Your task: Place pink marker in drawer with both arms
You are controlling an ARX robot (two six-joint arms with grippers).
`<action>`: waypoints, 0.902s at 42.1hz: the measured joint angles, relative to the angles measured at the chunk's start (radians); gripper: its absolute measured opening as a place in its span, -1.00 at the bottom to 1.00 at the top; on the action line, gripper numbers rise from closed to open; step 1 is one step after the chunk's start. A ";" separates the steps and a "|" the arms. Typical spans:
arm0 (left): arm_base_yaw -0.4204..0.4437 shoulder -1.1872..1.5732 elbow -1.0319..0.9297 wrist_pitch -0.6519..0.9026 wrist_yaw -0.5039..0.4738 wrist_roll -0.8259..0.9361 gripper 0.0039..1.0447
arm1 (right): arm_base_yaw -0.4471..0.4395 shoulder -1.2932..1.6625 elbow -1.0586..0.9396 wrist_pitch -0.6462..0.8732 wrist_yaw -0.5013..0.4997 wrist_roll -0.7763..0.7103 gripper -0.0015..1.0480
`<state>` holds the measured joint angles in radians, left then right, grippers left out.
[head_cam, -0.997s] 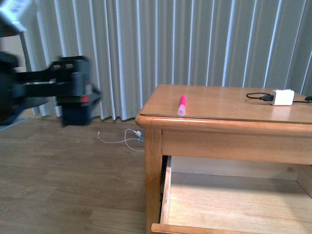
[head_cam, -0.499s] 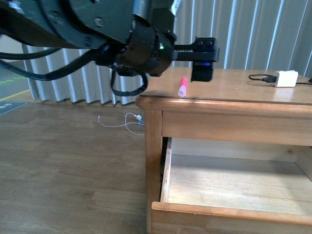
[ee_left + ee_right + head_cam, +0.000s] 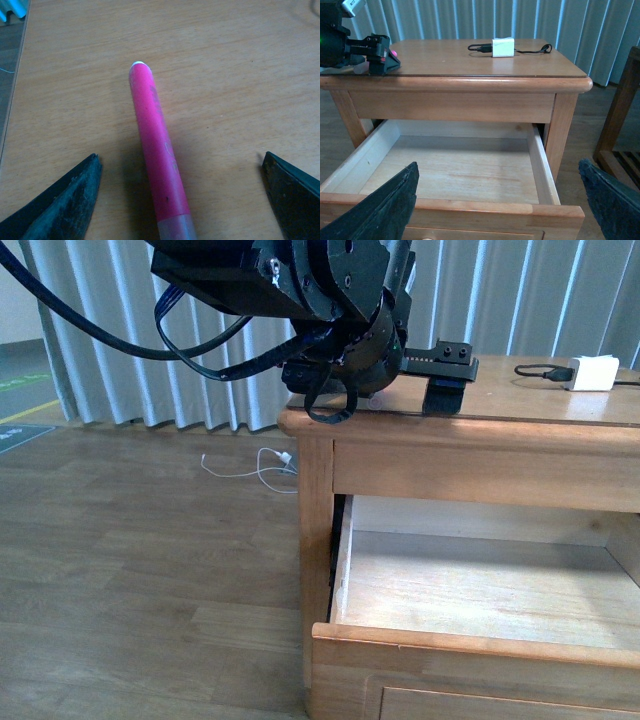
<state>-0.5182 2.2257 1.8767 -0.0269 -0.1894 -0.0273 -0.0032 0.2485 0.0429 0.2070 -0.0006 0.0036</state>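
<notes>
Since half a second ago my left gripper (image 3: 180,159) has swung down astride the pink marker (image 3: 155,150), centre frame on the dresser top (image 3: 240,75), fingers (image 3: 65,200) spread, nothing held; right gripper (image 3: 497,170) gapes too, facing the open drawer (image 3: 540,155); closing off-centre, I judge, could roll it away.
</notes>
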 joint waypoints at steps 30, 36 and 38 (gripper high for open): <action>0.031 -0.100 -0.132 0.013 0.040 0.024 -0.73 | 0.000 0.000 0.000 0.000 0.000 0.000 0.83; 0.045 -0.191 -0.253 0.066 0.120 0.039 -0.73 | 0.000 0.000 0.000 0.000 0.000 0.000 0.83; 0.047 -0.234 -0.302 0.087 0.167 0.052 -0.73 | 0.000 0.000 0.000 0.000 0.000 0.000 0.83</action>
<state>-0.4713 1.9919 1.5745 0.0601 -0.0219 0.0250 -0.0032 0.2485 0.0429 0.2070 -0.0006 0.0036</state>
